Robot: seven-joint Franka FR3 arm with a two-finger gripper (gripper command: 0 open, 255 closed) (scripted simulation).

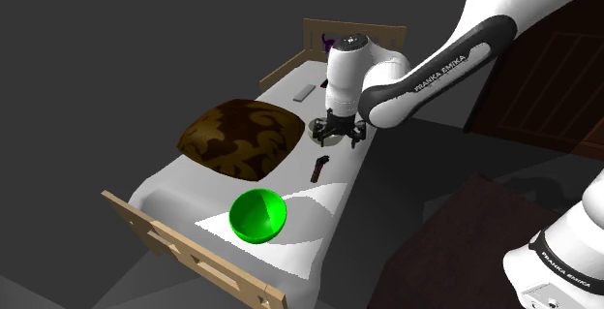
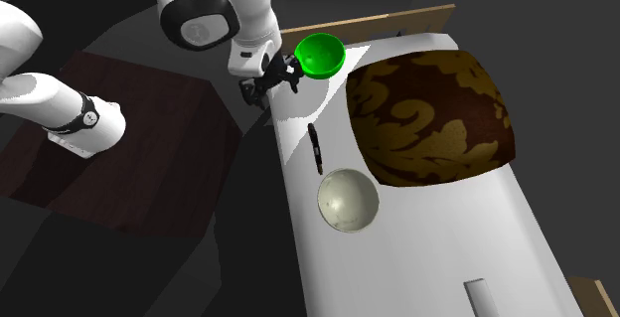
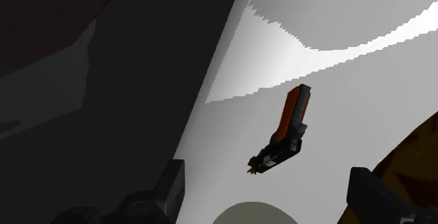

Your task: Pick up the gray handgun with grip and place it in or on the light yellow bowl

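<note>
the gripper (image 1: 336,133) hangs open and empty over the pale bowl (image 2: 348,201). the gun (image 3: 284,131) lies near the bed's (image 2: 447,236) long edge, just beyond the pale bowl toward the green bowl (image 1: 257,214), its length along that edge.

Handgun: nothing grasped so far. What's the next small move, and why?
Probably shift the gripper along the bed until centred over the handgun, then descend. Its fingers stand open, holding nothing; the handgun lies flat ahead of them, and the pale bowl sits below the gripper.
</note>
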